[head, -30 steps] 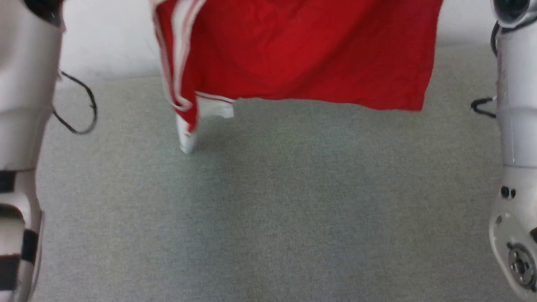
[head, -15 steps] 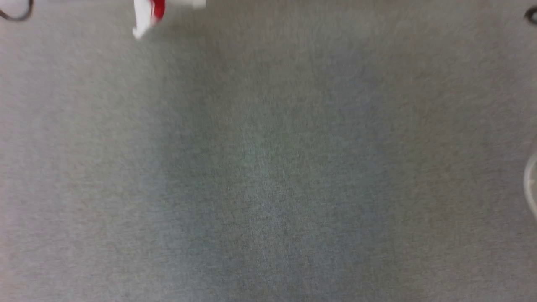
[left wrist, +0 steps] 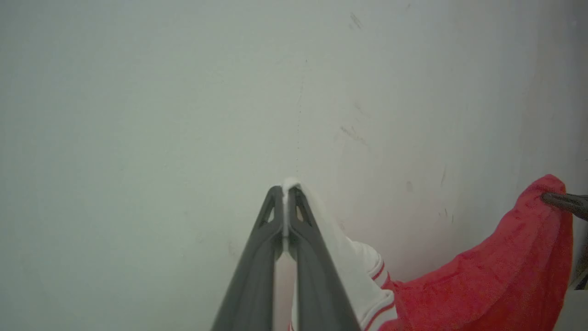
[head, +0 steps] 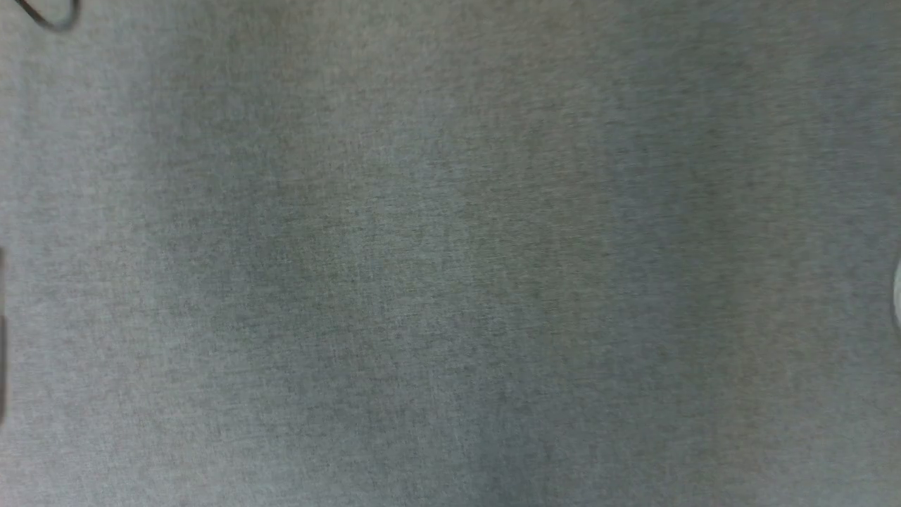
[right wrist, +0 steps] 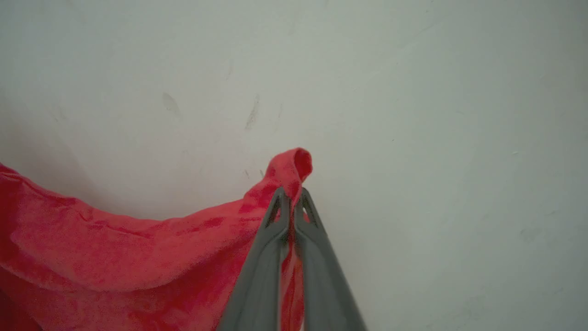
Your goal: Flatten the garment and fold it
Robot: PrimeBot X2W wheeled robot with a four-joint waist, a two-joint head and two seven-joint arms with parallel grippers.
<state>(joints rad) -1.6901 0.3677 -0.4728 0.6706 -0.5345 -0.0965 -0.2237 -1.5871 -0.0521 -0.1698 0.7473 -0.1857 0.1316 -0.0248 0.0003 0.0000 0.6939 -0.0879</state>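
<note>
My left gripper point(left wrist: 285, 191) is shut on a white edge of the garment point(left wrist: 496, 280), a red shirt with white, red-striped sleeve trim that hangs away to the right in the left wrist view. At that view's far right a dark fingertip of the other gripper point(left wrist: 562, 202) pinches a red corner. In the right wrist view my right gripper point(right wrist: 291, 195) is shut on a red corner of the garment point(right wrist: 138, 257), which sags off to the left. Both grippers point at a pale wall.
The head view looks down on grey carpet point(head: 450, 282). A loop of dark cable point(head: 49, 14) shows at its top left corner. A pale scuffed wall point(left wrist: 183, 115) stands behind the hanging cloth in both wrist views.
The head camera has tilted down: the hanging red garment and both pale forearms have left the top of its picture, leaving carpet.
</note>
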